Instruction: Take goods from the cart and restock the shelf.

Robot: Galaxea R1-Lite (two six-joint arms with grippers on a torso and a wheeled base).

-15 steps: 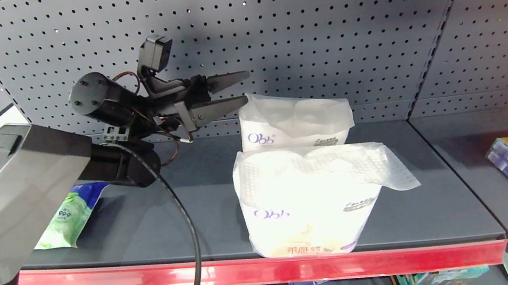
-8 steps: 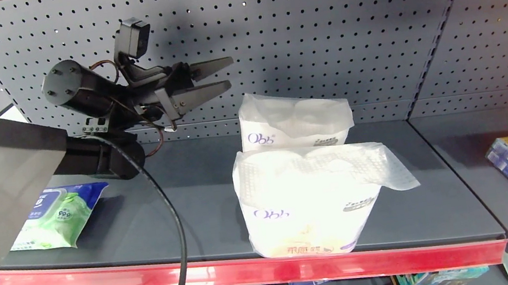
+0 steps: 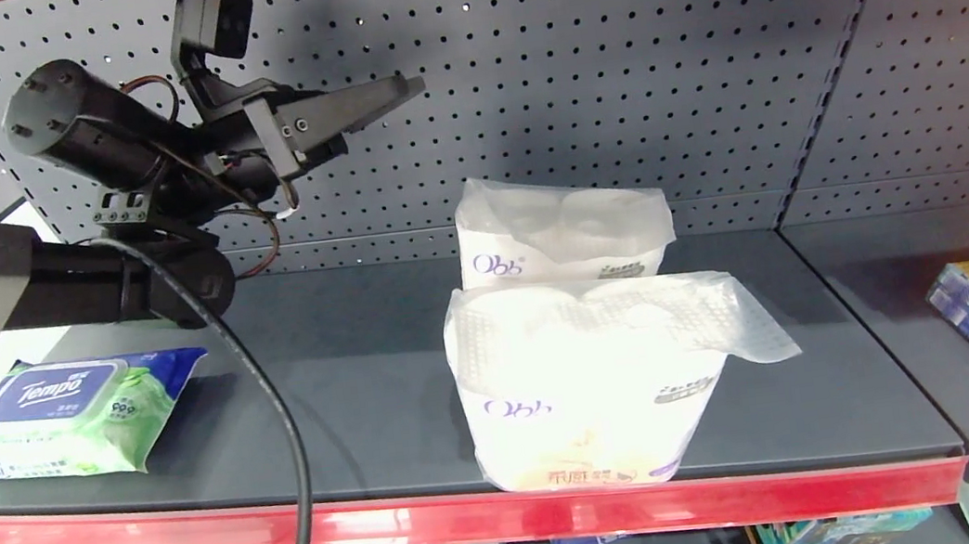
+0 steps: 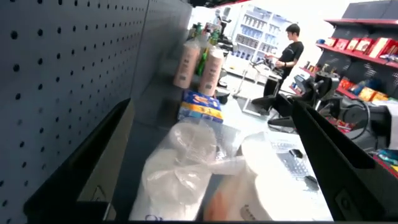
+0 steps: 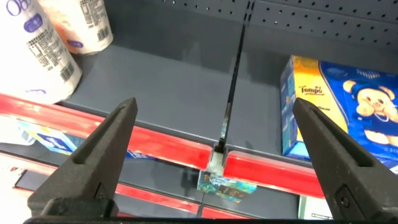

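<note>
Left end effector upper left of frame, nr pegboard, fingers wide apart, empty; right end effector also wide, empty, facing shelf front edge. Front tissue pack at frame ctr on shelf w/ rear tissue pack just behind; wipes pack lower left.

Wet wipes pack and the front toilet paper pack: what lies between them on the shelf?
Nothing: in the head view the wet wipes pack and the front toilet paper pack are parted by bare grey shelf board.
</note>
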